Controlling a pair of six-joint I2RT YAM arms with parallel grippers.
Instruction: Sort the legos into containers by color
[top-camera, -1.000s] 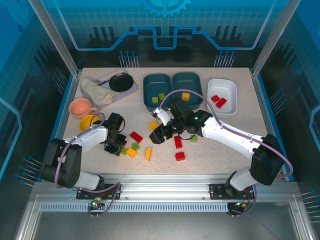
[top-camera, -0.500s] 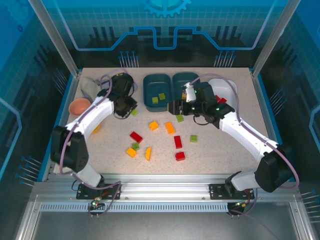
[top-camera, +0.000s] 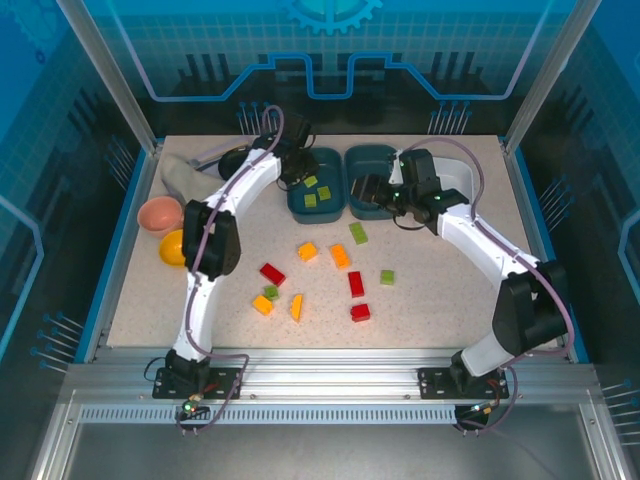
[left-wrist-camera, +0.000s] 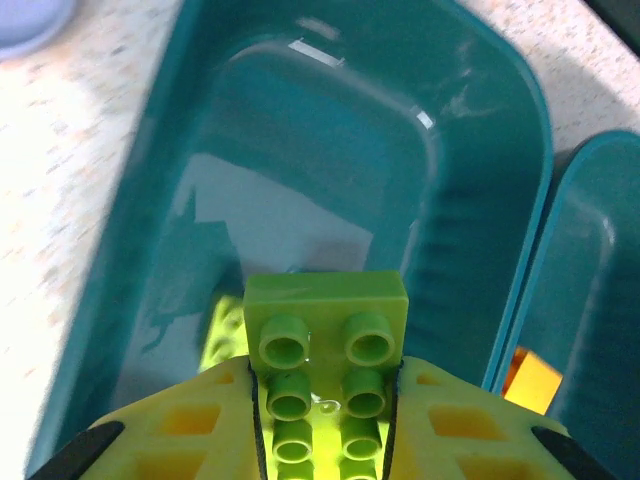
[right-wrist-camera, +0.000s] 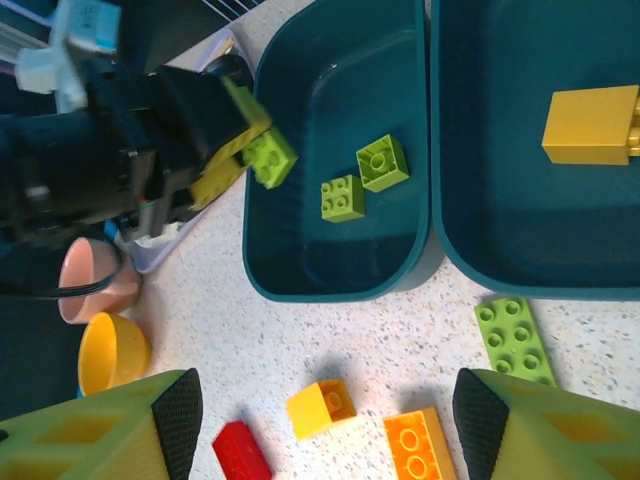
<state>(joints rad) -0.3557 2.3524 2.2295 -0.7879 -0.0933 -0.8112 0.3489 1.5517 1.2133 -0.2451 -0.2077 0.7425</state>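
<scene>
My left gripper (left-wrist-camera: 325, 378) is shut on a light green lego (left-wrist-camera: 325, 335) and holds it over the left teal container (left-wrist-camera: 190, 120). From the top, that gripper (top-camera: 300, 172) hangs at the container's (top-camera: 292, 205) far left. Two green legos (right-wrist-camera: 343, 197) lie inside. The middle teal container (right-wrist-camera: 520, 270) holds one yellow lego (right-wrist-camera: 590, 123). My right gripper (right-wrist-camera: 325, 400) is open and empty above the middle teal container. The right arm partly covers the white container (top-camera: 465, 175).
Several loose legos lie mid-table: green (top-camera: 358, 233), orange (top-camera: 340, 256), red (top-camera: 356, 284) and a front-left cluster (top-camera: 268, 297). A pink bowl (top-camera: 160, 213), yellow bowl (top-camera: 172, 246), black dish (top-camera: 235, 160) and cloth (top-camera: 185, 180) sit at the left.
My left arm has swung from the front-left cluster up to the left teal container, carrying the green lego. My right arm has drawn back from mid-table toward the containers, jaws still open.
</scene>
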